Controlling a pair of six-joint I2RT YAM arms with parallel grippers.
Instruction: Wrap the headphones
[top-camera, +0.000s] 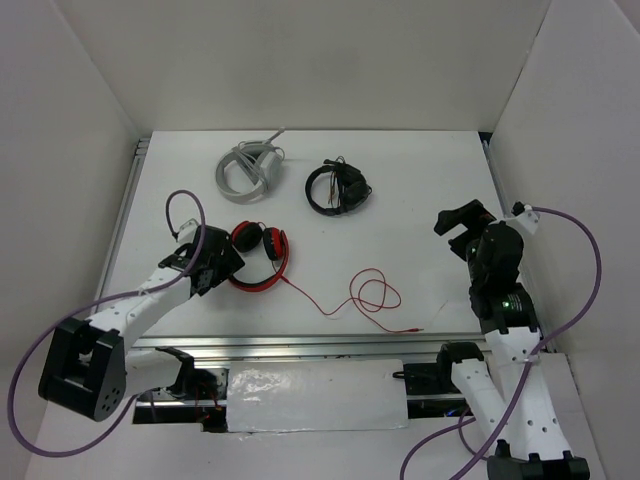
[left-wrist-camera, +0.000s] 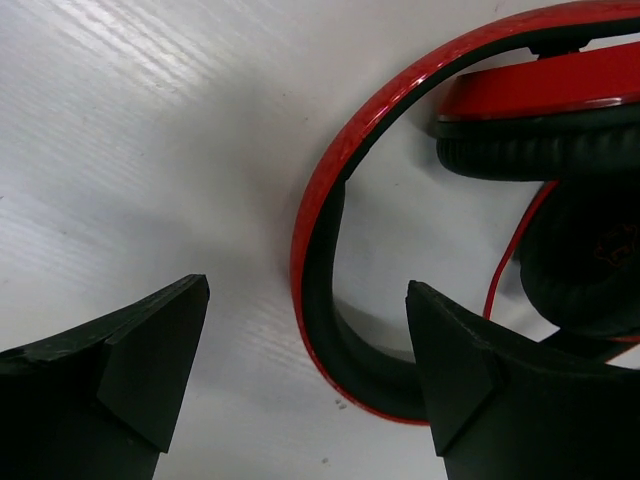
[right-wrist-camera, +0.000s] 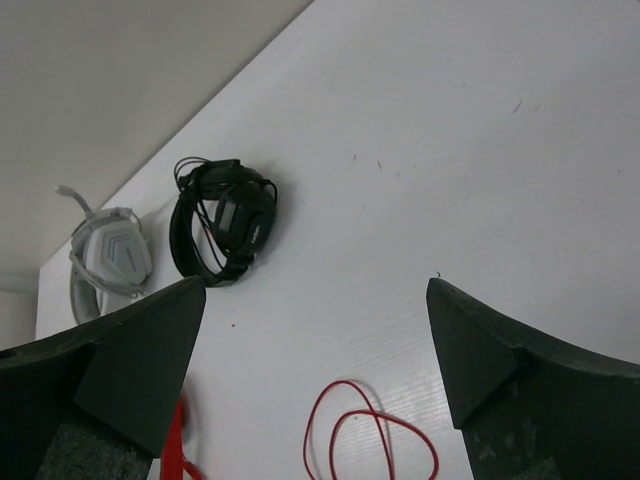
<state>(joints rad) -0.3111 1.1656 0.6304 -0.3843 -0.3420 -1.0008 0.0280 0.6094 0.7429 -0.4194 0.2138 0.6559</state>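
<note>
Closing on the band looks like the step in hand: left gripper (top-camera: 228, 262) (left-wrist-camera: 307, 285) hangs low over the table (top-camera: 430, 180) w/ jaws spread, nothing held, and the red headphones (top-camera: 272, 245) (left-wrist-camera: 312, 225) lie flat right at its fingertips. In the left wrist view the band sits between the fingers but off-centre, close by the finger on the ear-cup side; can't tell if it touches. To do this well, I'd shift a bit so the band is centred, then pinch the band only, not the black pad. Keep the thin red cable (top-camera: 305, 296) (right-wrist-camera: 340, 383), which passes just inside the band by the cup, out of the pinch. Right gripper (top-camera: 462, 222) (right-wrist-camera: 315, 285) is spread too, empty, raised well apart from the headphones, w/ the cable's loose loops below and ahead of it. Probably it gathers the cable once the left has a firm hold. Orientation: the band's curve bulges back past the left fingertips toward the arm bases, cups and open end point away from them; long axis runs approx. near-to-far. Cable trails from the headphones off toward the right gripper's side. Black headphones (top-camera: 338, 188) (right-wrist-camera: 225, 225) and grey-white headphones (top-camera: 248, 168) (right-wrist-camera: 105, 260) lie beyond both grippers, not involved.
</note>
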